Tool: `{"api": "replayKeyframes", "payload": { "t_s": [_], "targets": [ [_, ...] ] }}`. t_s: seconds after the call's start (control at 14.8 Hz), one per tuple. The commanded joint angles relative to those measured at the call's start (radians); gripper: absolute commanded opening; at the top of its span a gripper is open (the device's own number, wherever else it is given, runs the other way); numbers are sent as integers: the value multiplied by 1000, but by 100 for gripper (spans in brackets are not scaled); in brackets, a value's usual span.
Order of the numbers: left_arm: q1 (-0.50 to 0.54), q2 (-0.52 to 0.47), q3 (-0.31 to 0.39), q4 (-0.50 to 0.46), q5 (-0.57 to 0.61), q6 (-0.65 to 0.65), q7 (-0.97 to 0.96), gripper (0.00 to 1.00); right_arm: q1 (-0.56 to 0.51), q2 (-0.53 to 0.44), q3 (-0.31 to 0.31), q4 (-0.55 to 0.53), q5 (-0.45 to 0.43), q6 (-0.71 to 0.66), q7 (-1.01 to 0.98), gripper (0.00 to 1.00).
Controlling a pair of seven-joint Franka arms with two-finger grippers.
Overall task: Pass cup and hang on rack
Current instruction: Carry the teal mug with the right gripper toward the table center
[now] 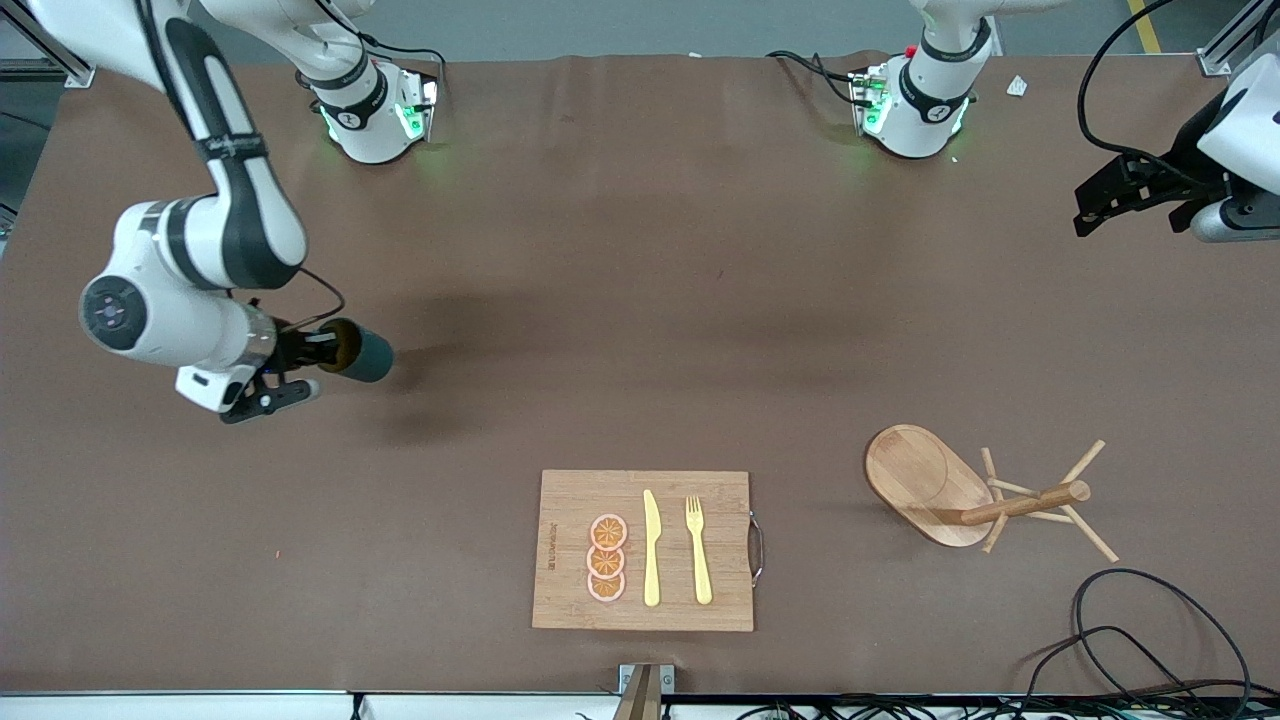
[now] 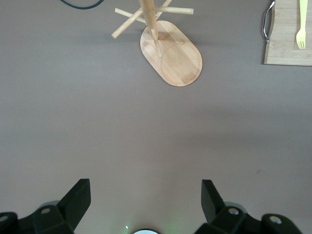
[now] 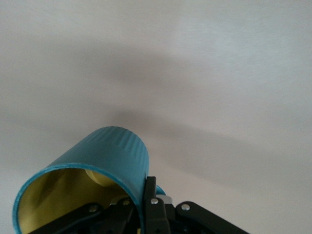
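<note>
The teal ribbed cup [image 1: 364, 353] is held upright in my right gripper [image 1: 326, 350], over the table toward the right arm's end. In the right wrist view the cup [image 3: 114, 158] shows its yellow inside, and the right gripper [image 3: 140, 201] is shut on its wall, one finger inside and one outside. The wooden rack [image 1: 1010, 503] stands on its oval base [image 1: 915, 475] toward the left arm's end. My left gripper [image 1: 1088, 212] waits open and empty, high at that end; in the left wrist view the gripper [image 2: 146, 202] looks down on the rack [image 2: 171, 54].
A bamboo cutting board [image 1: 570, 500] lies near the front edge with orange slices [image 1: 607, 558], a yellow knife [image 1: 651, 550] and a yellow fork [image 1: 698, 550]. Black cables [image 1: 1150, 630] loop at the front corner by the rack.
</note>
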Motion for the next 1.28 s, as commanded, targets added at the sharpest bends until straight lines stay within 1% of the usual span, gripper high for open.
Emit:
{"api": "replayKeyframes", "payload": {
  "t_s": [0.0,0.14,0.34,0.54,0.81,1.08,1.22],
  "targets": [
    [17,7,-4,23,14,-16,9,100,134,-41,-9,-34,25,-1,250,0],
    [17,7,-4,23,14,-16,8,100,253,-35,-10,-31,28,17,468,0],
    [17,7,-4,23,14,-16,6,100,405,-18,-10,-26,28,103,793,0],
    [17,8,-4,23,14,-16,0,100,511,49,-10,-3,28,198,1018,0],
    [17,8,-4,21,14,-16,-2,100,585,168,-10,123,28,212,1194,0],
    [17,10,-4,21,14,-16,-3,100,618,247,-9,198,28,215,1183,0],
    [17,11,-4,21,14,-16,-3,100,642,281,-9,224,31,238,1190,0]
  ]
}}
